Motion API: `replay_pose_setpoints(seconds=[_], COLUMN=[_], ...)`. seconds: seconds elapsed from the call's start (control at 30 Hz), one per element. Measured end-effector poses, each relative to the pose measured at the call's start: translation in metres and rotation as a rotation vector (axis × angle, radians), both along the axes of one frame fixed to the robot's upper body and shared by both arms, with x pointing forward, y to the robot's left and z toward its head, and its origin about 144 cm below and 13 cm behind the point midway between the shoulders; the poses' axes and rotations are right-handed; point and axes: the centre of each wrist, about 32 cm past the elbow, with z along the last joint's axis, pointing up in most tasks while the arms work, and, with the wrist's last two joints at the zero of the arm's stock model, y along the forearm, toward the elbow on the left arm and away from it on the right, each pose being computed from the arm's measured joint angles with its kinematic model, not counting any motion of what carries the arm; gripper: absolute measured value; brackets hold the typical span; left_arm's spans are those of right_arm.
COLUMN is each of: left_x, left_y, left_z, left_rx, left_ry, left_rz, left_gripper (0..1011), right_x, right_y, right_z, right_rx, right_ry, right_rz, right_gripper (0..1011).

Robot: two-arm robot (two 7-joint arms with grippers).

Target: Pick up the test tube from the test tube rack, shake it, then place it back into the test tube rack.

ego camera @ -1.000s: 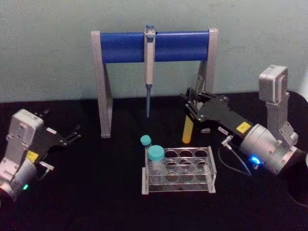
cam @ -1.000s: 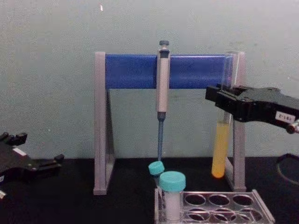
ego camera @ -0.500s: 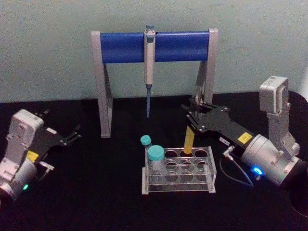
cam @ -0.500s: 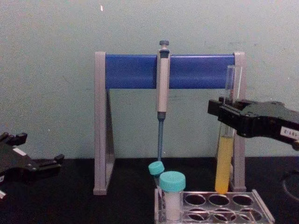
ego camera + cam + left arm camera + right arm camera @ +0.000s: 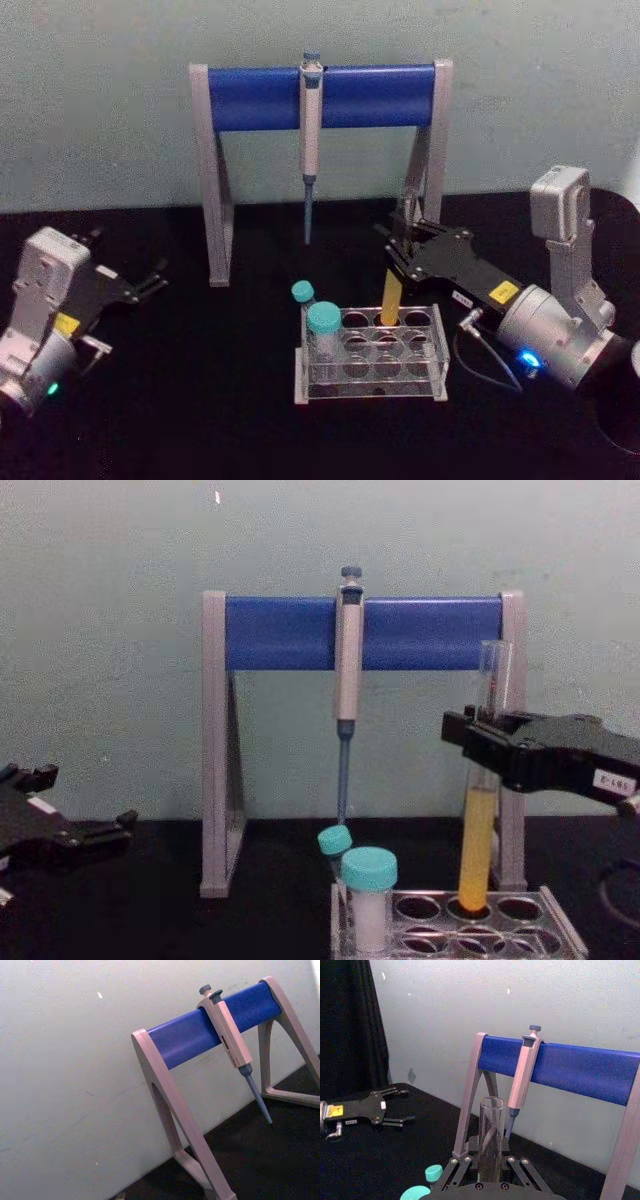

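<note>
My right gripper (image 5: 398, 258) is clenched on the test tube (image 5: 391, 298), with the fingers pinching the clear glass above the yellow-orange liquid. The tube stands close to upright over the test tube rack (image 5: 371, 388), and its rounded bottom sits in the middle hole of the back row. In the chest view the liquid column (image 5: 477, 850) reaches down to the rack's top plate (image 5: 562, 932) and the tip dips just below it, so most of the tube is above the rack. The open mouth of the glass rises above my fingers, in front of the right leg of the pipette stand (image 5: 283, 632).

From my right wrist the empty upper part of the tube (image 5: 491, 1135) stands straight up between the two fingers.

Two teal-capped vials (image 5: 324, 322) stand at the rack's left end, one behind the other (the rear one leans a little). The grey-blue pipette (image 5: 310, 130) hangs from the stand's blue bar, well behind the rack.

My left gripper (image 5: 148, 283) rests low over the black table (image 5: 200, 420), far to the left of the rack, with its fingers spread and nothing between them.
</note>
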Motion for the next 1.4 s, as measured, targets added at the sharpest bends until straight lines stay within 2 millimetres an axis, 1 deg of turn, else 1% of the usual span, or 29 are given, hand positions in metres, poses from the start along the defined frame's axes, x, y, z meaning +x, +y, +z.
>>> replay_pose_setpoints(seconds=[0.37, 0.87, 1.4], left_x=[0.000, 0.000, 0.000], left_y=[0.000, 0.000, 0.000], left_z=[0.000, 0.000, 0.000], left_rx=[0.000, 0.000, 0.000], left_ry=[0.000, 0.000, 0.000], left_rz=[0.000, 0.000, 0.000], left_gripper=[1010, 1010, 1010], right_x=[0.000, -0.004, -0.005], right_y=[0.000, 0.003, 0.004], right_z=[-0.002, -0.017, -0.028], right_rx=[-0.019, -0.027, -0.047], right_ry=[-0.003, 0.027, 0.053], right_rz=[-0.003, -0.008, -0.016], right_gripper=[229, 229, 229])
